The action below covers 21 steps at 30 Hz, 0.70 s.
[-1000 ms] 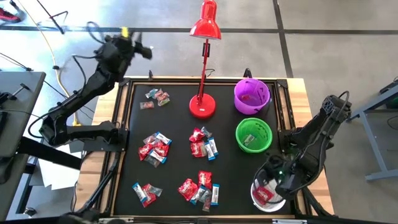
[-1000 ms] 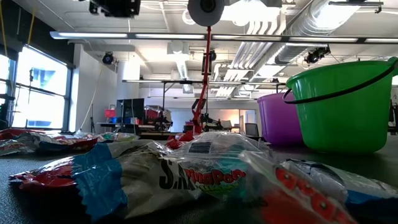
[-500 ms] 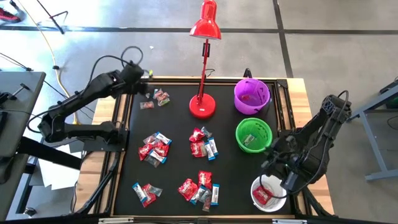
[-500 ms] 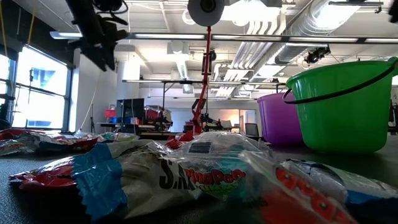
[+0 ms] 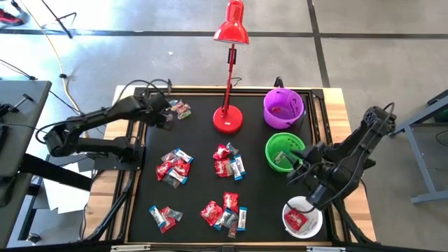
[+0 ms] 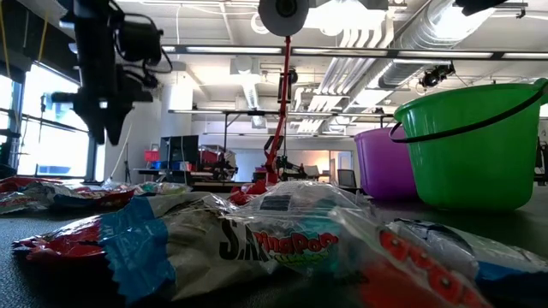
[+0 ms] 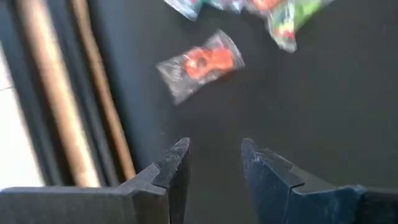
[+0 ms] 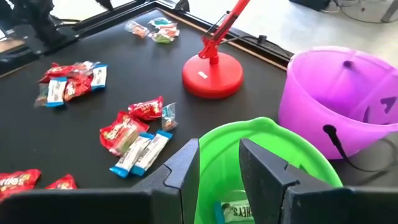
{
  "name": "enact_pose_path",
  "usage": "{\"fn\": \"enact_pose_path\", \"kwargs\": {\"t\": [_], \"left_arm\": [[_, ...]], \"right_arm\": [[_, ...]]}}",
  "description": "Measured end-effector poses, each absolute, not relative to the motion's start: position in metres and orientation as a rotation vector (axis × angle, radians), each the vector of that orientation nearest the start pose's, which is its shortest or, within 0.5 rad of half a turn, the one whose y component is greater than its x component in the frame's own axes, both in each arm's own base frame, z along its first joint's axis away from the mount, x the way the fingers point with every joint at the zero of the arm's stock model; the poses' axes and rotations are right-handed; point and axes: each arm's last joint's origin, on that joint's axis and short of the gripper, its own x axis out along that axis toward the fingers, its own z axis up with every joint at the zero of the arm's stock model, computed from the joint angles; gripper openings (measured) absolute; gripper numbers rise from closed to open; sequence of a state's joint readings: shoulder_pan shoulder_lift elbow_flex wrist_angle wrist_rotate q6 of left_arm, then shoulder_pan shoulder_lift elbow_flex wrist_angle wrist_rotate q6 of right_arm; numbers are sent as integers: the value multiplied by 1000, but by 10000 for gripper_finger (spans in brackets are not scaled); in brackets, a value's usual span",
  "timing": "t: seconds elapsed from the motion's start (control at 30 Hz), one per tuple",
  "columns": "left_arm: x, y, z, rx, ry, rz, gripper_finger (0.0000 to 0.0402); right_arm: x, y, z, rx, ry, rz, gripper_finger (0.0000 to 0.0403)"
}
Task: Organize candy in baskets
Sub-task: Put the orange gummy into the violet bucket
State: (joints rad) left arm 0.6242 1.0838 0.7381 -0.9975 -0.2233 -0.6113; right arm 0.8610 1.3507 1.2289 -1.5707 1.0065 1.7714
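Wrapped candy lies in clusters on the black mat: far left [image 5: 180, 108], middle left [image 5: 173, 166], centre [image 5: 228, 162], near left [image 5: 162, 216] and near middle [image 5: 225, 213]. The purple basket [image 5: 283, 107], green basket [image 5: 285, 152] and white basket [image 5: 302, 218] stand along the right side, and the white one holds red candy. My left gripper [image 5: 163, 114] [image 7: 214, 158] hangs open over the mat, just short of a single red candy [image 7: 199, 65]. My right gripper [image 5: 299, 168] [image 8: 219, 165] is open and empty above the green basket's near rim [image 8: 261, 127].
A red desk lamp stands with its round base [image 5: 227, 119] on the mat's far middle, its stem and shade reaching past the far edge. A raised black frame [image 5: 137, 133] borders the mat. Bare mat lies between the candy clusters and the baskets.
My left gripper has swung in from high beyond the far left corner and come down to the far-left candy cluster. My right gripper has left the white basket and moved toward the far edge, up to the green basket. The candy in the white basket stays there.
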Motion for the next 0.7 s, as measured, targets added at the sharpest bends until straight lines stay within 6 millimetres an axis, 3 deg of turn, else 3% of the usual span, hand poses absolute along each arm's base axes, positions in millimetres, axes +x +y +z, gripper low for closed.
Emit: {"fn": "enact_pose_path", "kwargs": {"t": [0.13,0.27,0.43,0.7], "left_arm": [[142,107,197,-666,1161,1029,127],[150,115,187,-490,1260,978,127],[156,124,174,-477,1339,983,127],[175,141,163,-243,1437,917,127]], "right_arm": [[147,132,314,301,499,-775,107],[141,125,322,320,491,-755,107],[132,115,331,346,483,-730,107],[121,102,343,386,430,-704,107]]}}
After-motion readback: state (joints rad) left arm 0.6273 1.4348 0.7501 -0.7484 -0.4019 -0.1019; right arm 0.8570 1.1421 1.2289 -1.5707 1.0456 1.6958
